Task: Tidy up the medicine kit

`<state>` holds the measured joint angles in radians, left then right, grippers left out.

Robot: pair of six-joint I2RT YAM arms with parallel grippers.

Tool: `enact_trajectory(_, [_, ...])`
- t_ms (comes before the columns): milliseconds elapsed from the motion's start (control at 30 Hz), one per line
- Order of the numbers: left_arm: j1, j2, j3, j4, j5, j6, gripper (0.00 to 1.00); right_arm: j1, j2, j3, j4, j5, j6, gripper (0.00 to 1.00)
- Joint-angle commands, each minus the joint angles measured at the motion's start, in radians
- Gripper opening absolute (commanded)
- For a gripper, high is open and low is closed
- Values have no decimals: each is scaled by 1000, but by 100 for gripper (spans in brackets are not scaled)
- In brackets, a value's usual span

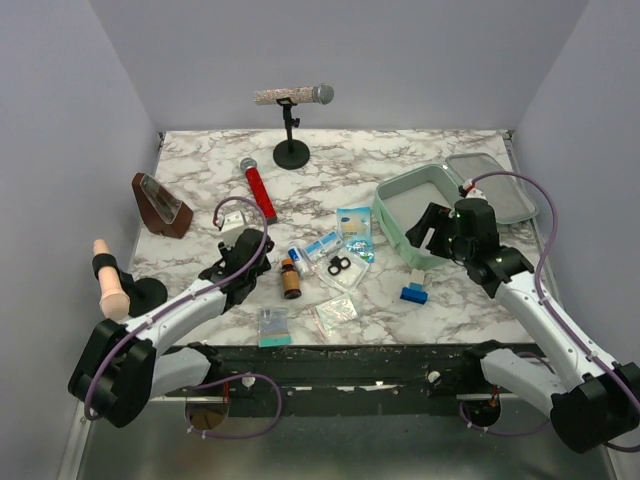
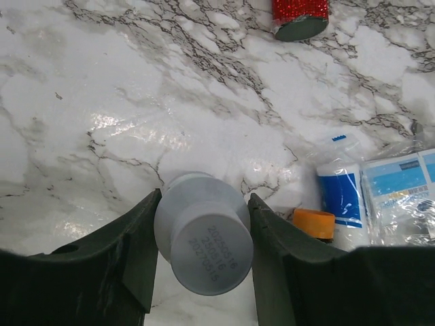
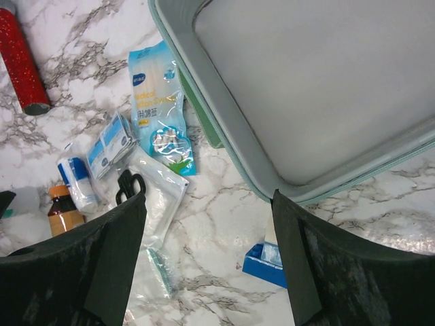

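The medicine kit (image 1: 425,195) lies open at about 3 o'clock on the surface (image 1: 380,150). Its tray is bare inside and its lid (image 1: 495,188) is folded back toward 2 o'clock. Nothing is packed, so I judge the task to be at its first pick. The right pincer (image 3: 207,195) hangs wide and empty over the tray's near rim. The left pincer (image 2: 204,195), at about 8 o'clock, stands narrow about a small white bottle (image 2: 207,248). Both inner faces are against its sides as far as the wrist view shows; whether the bottle is off the marble I cannot tell. The next move calls for a firm hold on that smooth round body, a lift above the clutter, and a carry toward 3 o'clock, where the right arm may need to give room.

Plain lilac-grey walls (image 1: 350,50) close the room on three sides. The surface is white marble with grey veins. It carries:

- a microphone on a stand (image 1: 293,97) at 12 o'clock
- a brown wedge (image 1: 160,205) at 9 o'clock
- a red glitter microphone (image 1: 258,190) at 11 o'clock

Around the centre lie a blue pouch (image 3: 158,102), clear packets (image 1: 335,310), a brown bottle with an orange cap (image 1: 291,278) and small black scissors (image 1: 338,265). A blue-and-white box (image 1: 414,290) sits just beside the kit, at its 6 o'clock.
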<state>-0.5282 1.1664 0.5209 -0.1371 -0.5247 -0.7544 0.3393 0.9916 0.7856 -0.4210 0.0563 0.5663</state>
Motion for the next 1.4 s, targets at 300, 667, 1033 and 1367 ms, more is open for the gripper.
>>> enact_trajectory(300, [-84, -70, 345, -80, 250, 173, 22, 15, -76, -19, -48, 0, -36, 82])
enact_trajectory(667, [-207, 678, 1340, -471, 523, 357, 16, 20, -156, -6, -148, 76, -56, 82])
enact_trajectory(1033, [-227, 1144, 1940, -638, 700, 432, 16, 21, -202, -45, -151, 83, -37, 82])
enact_trajectory(1367, [-259, 1210, 1884, -515, 680, 460, 19, 21, -206, -66, -145, 102, -36, 82])
